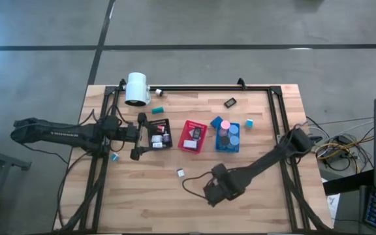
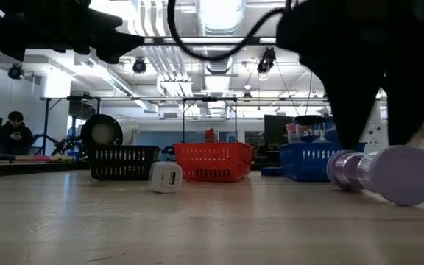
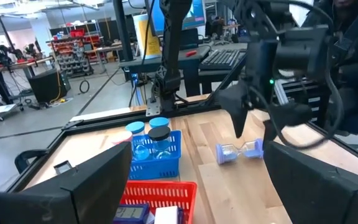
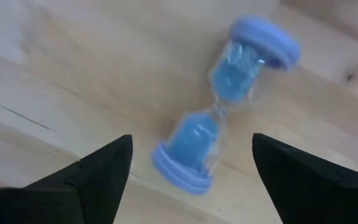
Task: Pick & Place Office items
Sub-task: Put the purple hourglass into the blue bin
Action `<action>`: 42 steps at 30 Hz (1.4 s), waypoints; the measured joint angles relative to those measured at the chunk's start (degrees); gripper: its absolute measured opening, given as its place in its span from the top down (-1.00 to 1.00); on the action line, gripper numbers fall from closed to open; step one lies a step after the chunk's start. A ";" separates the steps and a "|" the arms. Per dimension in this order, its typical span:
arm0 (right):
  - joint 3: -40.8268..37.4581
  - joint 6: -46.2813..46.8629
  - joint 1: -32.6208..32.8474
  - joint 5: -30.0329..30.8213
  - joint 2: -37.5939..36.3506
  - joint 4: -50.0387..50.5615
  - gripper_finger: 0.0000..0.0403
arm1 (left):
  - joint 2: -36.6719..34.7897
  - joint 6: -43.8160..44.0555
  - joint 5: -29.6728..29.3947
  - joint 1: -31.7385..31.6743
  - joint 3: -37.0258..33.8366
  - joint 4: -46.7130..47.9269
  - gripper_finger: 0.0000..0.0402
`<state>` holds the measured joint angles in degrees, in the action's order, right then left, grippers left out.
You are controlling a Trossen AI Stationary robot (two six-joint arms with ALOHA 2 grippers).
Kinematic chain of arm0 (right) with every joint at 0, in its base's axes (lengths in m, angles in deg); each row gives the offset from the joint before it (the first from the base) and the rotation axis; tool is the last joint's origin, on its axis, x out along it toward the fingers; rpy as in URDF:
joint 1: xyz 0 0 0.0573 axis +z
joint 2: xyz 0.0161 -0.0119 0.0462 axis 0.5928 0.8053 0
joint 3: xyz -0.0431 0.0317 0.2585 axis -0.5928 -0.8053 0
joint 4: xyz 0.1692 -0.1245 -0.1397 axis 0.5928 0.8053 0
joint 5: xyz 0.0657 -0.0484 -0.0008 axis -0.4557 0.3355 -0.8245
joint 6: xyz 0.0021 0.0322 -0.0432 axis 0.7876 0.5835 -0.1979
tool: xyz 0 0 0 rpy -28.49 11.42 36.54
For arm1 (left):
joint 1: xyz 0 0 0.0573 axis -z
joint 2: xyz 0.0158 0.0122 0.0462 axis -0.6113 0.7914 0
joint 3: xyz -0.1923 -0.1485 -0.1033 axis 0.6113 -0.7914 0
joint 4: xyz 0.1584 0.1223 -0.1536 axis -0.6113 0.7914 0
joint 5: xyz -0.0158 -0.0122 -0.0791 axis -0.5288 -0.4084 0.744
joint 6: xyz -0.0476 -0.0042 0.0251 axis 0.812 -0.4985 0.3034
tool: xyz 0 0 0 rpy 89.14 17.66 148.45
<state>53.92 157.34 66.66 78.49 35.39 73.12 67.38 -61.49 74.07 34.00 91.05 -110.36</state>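
Right gripper (image 4: 188, 168): fingers spread wide, holding nothing, poised directly over a blue sand timer (image 4: 225, 106) that lies on its side on the bare desk (image 1: 142, 196), near the front edge and well apart from the trays. The timer sits between the open fingers without touching either.

Left gripper (image 1: 138, 136): spread, empty, waiting just beside the black tray (image 1: 158, 132). The red tray (image 1: 193, 136) and blue tray (image 1: 227, 137) stand in line beyond it; a small white block (image 1: 181, 172) lies loose on the desk.

Risk, as judged: the timer is round-capped and lying free, so an off-centre closure could roll it away or toward the desk edge.
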 joint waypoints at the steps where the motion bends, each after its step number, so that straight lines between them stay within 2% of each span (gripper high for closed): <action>1: 0.01 -0.23 -0.22 -0.79 0.74 0.01 -0.61 | 0.00 -0.14 0.00 0.00 0.00 0.02 -0.85; 6: -0.06 -2.97 -1.34 -4.69 4.21 0.48 -0.55 | -0.01 -0.13 -0.01 0.00 0.02 0.00 -0.85; 13: -0.25 -9.42 -2.21 -5.21 6.11 0.45 -0.42 | -0.01 -0.10 -0.03 0.00 0.06 0.00 -0.85; 17: -0.53 -12.18 -2.27 -5.57 6.13 -0.31 -0.22 | -0.01 -0.07 -0.05 0.00 0.02 0.00 -0.84; 23: -0.69 -17.21 -2.25 -6.69 6.05 -0.59 0.21 | -0.01 0.09 -0.05 0.00 -0.02 0.02 -0.84; 26: -0.69 -20.90 -1.92 -6.85 6.05 -0.59 0.23 | -0.01 0.78 -0.05 0.00 -0.04 0.28 -0.84; 33: -0.75 -27.75 -1.38 -1.87 5.76 -0.19 0.23 | -0.01 1.62 0.61 0.02 -0.07 2.20 -0.84; 39: 0.80 -33.59 -1.85 6.90 4.89 5.57 0.23 | 0.10 4.21 10.46 0.53 0.58 1.66 -0.84; 42: 1.93 -37.46 -2.55 11.20 4.10 9.08 0.23 | 0.81 6.12 8.85 1.54 1.29 0.59 -0.84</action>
<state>55.85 119.88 64.11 89.69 39.48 82.20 68.19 -55.36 82.92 35.54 92.34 -109.77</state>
